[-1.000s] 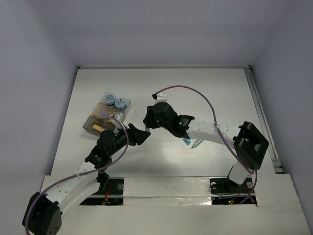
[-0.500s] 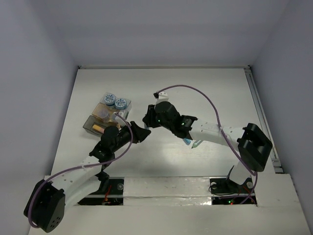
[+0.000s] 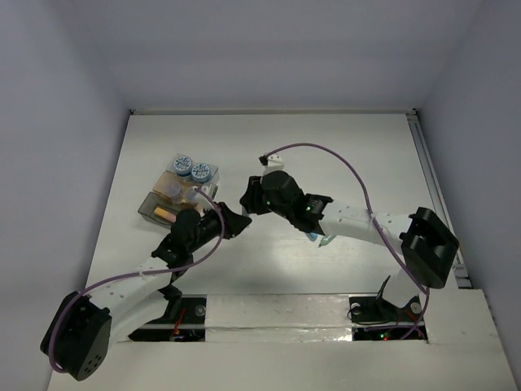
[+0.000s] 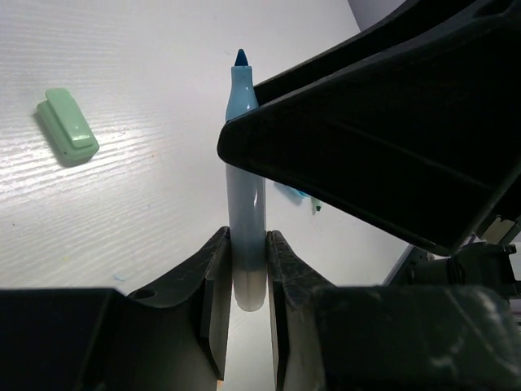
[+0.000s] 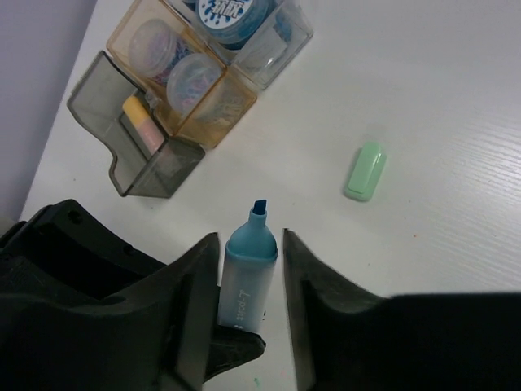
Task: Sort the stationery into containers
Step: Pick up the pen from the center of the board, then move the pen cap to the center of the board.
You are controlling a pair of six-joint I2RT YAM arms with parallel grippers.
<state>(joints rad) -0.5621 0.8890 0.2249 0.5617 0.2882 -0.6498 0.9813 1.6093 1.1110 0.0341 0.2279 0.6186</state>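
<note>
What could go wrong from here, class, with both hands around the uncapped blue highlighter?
1. The blue highlighter has a bare tip, and a green cap lies apart on the table, so it may smear ink wherever it touches.
2. The left hand pinches only its rear end while the right hand straddles the front; a mistimed handover could twist or drop it.

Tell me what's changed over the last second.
Left arm stretched slightly forward; right arm's elbow drifted right. Both grippers barely moved, still meeting at the highlighter: left gripper clamps it, right gripper flanks it. Boxes unmoved.
</note>
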